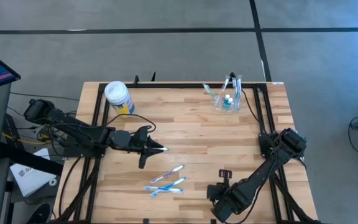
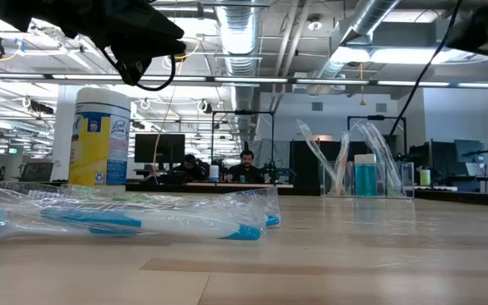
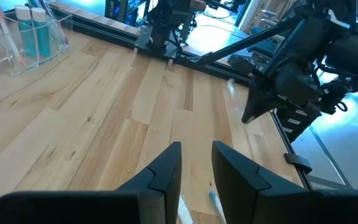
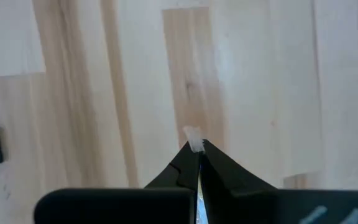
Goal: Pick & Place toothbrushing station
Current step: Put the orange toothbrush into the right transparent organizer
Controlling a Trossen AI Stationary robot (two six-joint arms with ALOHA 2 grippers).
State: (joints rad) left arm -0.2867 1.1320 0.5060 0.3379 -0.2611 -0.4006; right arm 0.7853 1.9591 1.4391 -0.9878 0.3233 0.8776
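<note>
Plainly, scene: a wooden table (image 1: 191, 134) with a dark arm at each side, seen from above.
Toothbrushing station: the clear cup (image 1: 227, 97) stands at the table's far edge, towards the right – well apart from both grippers. It holds wrapped brushes that lean outwards and blue bottles with white caps. In the low view it (image 2: 363, 174) stands upright in the background on the right.
Left gripper (image 1: 160, 149): over the middle left of the table, pointing towards the centre, with a small white bit showing at its tip. Whether it grasps anything cannot be told; its own camera (image 3: 196, 146) shows bare wood ahead and the station (image 3: 30, 37) far off.
Right gripper (image 1: 219, 190): near the front edge, right of centre, aimed down at the wood. Its claw (image 4: 194, 149) is clenched, and a small white piece (image 4: 193, 138) pokes out from between the tips – what it belongs to is unclear.
Loose toothbrushes (image 1: 166, 182): several in clear wrappers, blue and white, lying on the wood between the two grippers, touching neither.
Canister (image 1: 118, 97): white lid, yellow and blue label, upright at the far left of the table.
Room behind: people (image 2: 246, 165) sit at desks far beyond the table.
</note>
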